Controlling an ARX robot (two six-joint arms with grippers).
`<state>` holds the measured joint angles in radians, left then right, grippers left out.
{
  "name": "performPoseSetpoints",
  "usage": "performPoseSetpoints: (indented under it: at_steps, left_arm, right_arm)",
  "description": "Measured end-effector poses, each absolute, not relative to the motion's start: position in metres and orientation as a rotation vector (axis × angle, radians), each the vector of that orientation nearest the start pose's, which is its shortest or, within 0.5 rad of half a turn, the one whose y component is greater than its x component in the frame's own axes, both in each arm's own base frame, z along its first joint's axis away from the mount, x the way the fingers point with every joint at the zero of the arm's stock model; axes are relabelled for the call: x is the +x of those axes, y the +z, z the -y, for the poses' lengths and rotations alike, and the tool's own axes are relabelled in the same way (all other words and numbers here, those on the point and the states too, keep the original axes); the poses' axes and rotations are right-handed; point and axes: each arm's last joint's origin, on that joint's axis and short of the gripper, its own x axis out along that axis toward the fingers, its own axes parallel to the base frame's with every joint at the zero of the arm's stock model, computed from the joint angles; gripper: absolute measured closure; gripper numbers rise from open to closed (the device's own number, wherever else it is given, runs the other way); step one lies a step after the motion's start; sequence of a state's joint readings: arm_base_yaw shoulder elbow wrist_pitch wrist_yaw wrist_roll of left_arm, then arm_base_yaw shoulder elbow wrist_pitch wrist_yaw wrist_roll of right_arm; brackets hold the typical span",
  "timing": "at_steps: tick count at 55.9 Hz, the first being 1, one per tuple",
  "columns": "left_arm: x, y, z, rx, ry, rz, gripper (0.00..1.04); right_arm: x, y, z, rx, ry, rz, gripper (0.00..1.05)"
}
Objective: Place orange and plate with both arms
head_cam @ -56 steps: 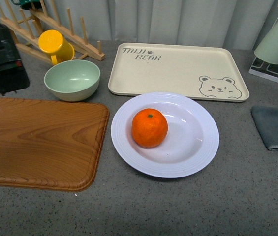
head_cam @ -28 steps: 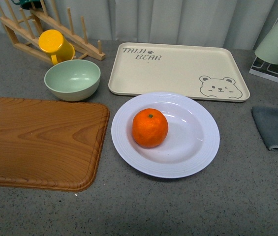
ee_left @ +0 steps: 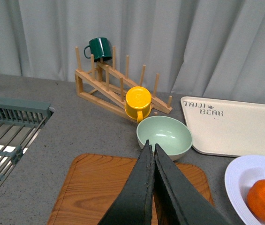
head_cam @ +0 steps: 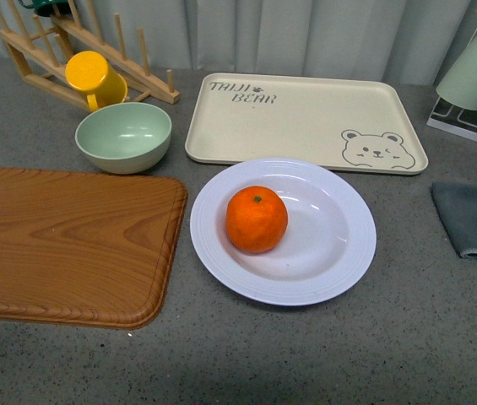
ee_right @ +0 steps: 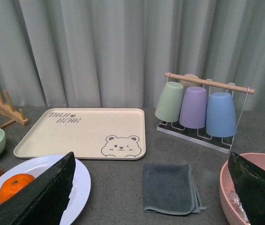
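Found the orange (head_cam: 257,219) resting in the plate (head_cam: 339,263), middle of the front frame. Read "TAIJI BEAR" on the cream tray (head_cam: 306,118) just above. Saw the left gripper (ee_left: 151,147) pressed closed and empty, the right gripper (ee_right: 151,161) spread wide.

The front camera looked steeply down on the table (head_cam: 390,354) from close by, while both wrist cameras sat lower, facing the curtain (ee_right: 99,47), and all three shared the plate (head_cam: 339,253), orange (head_cam: 257,219) and bear-printed tray (head_cam: 306,118).
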<state>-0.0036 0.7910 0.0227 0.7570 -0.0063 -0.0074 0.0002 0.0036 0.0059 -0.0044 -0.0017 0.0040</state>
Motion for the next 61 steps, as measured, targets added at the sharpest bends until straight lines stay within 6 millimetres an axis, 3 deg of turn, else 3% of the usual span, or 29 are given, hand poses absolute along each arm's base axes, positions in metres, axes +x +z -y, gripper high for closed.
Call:
performPoseSetpoints:
  at_steps: [61]
  left_arm:
    - [0.112,0.173,0.000,-0.007,-0.003,0.023,1.01]
  right_arm:
    - [0.098,0.165,0.000,0.004,0.002,-0.002,0.09]
